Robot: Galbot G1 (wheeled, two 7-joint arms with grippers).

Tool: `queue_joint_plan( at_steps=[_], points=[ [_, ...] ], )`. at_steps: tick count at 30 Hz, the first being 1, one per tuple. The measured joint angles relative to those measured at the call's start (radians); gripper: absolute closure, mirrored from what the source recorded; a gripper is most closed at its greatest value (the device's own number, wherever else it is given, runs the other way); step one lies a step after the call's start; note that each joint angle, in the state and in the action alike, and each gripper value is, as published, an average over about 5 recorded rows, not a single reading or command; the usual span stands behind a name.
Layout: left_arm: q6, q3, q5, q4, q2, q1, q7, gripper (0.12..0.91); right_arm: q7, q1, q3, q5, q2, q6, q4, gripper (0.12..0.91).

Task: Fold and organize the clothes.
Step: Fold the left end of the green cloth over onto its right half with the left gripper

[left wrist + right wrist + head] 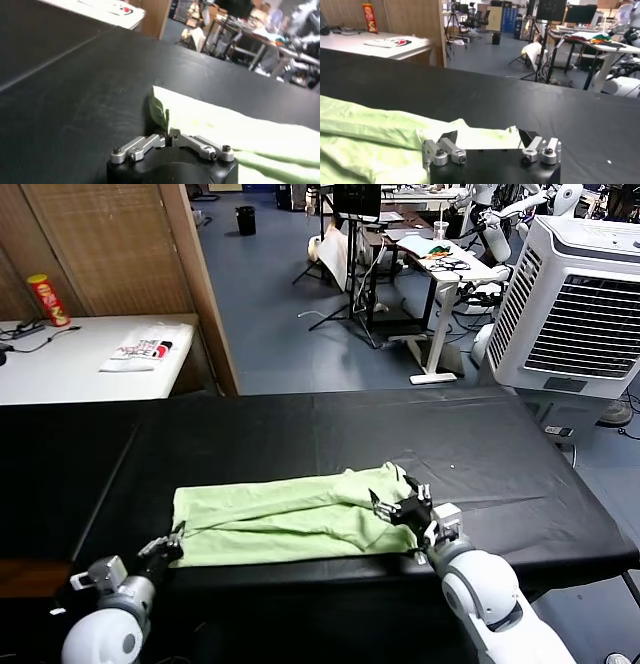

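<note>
Pinching one corner of the T-shirt (290, 519) with the left gripper (172, 546), while the right gripper (400, 508) stands spread over the other end.

The shirt lies folded into a long, slightly wrinkled strip along the near edge of the black table (500, 454). The left jaws hold only a thin fold, so it may slip out when lifted; the right grasps nothing yet, and one-sided pulling could drag the cloth off the edge. The white packet (140, 352) and red can (46, 299) sit well apart on a side table, blocking nothing.

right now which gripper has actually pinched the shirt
The left gripper, shut on the T-shirt corner; the right gripper stands open over the other end.
</note>
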Motion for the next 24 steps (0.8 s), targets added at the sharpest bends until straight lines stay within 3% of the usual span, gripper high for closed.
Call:
queue_joint_plan(
  at_steps=[5,11,17,24],
  points=[
    [-0.042,-0.032,0.213,0.024,0.060,0.002,0.030,0.867,0.000,-0.017,0.011,-0.010,0.009,0.002,0.018,0.227],
    [-0.038,-0.117,0.295,0.056,0.186,0.023,0.031,0.867,0.000,-0.041,0.016,-0.028,0.026,0.004,0.036,0.227],
    [-0.017,-0.152,0.292,0.031,0.242,0.033,0.016,0.867,0.000,-0.064,0.015,-0.062,0.044,0.012,0.042,0.227],
    [0.081,-0.073,0.166,-0.097,0.170,0.012,-0.049,0.867,0.001,-0.095,0.026,-0.076,0.064,0.021,0.056,0.227]
  ],
)
